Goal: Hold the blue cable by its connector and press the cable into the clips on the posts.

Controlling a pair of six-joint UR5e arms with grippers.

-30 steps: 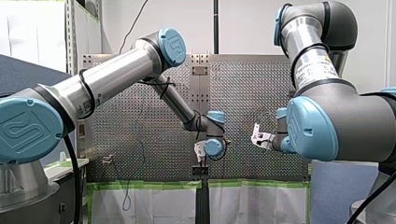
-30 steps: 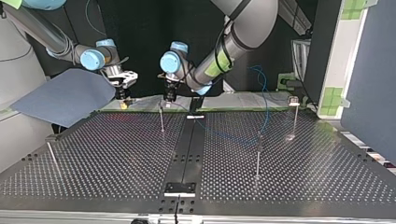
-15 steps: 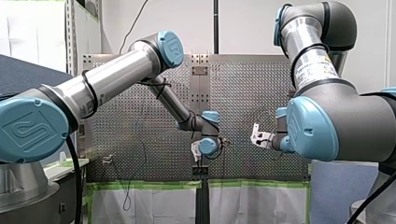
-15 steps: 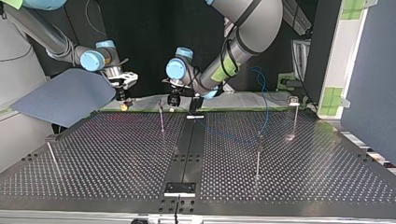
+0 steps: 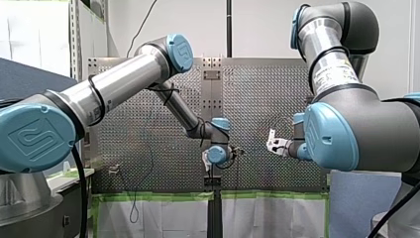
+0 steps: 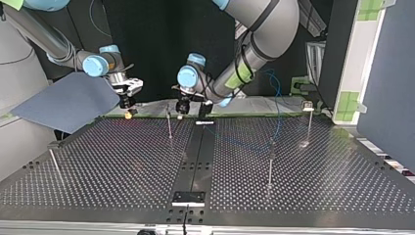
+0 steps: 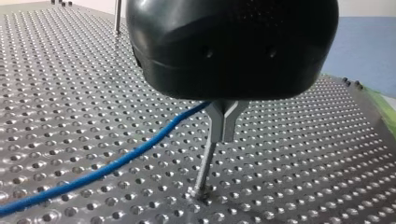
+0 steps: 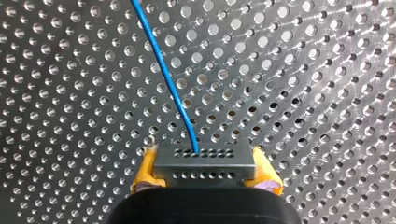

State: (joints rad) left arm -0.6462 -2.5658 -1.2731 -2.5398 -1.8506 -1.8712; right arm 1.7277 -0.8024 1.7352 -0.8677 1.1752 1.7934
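Along the table's (image 6: 293, 186) far edge, your left gripper (image 7: 223, 137), fingers (image 7: 215, 119) closed, has edged rightward in the top view beside a post (image 7: 203, 172); your right gripper (image 8: 204, 161) clamps the connector (image 8: 204, 173), blue cable (image 8: 164, 74) trailing, seemingly still unclipped.

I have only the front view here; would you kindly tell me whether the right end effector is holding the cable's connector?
Observer: Yes; the right wrist view shows the grey connector clamped between the right end effector's yellow pads.
Operator: Thank you. And at the left arm?
Observer: The left wrist view shows the blue cable reaching the forked clip on a post, just beneath the left end effector; whether it is seated is hidden.
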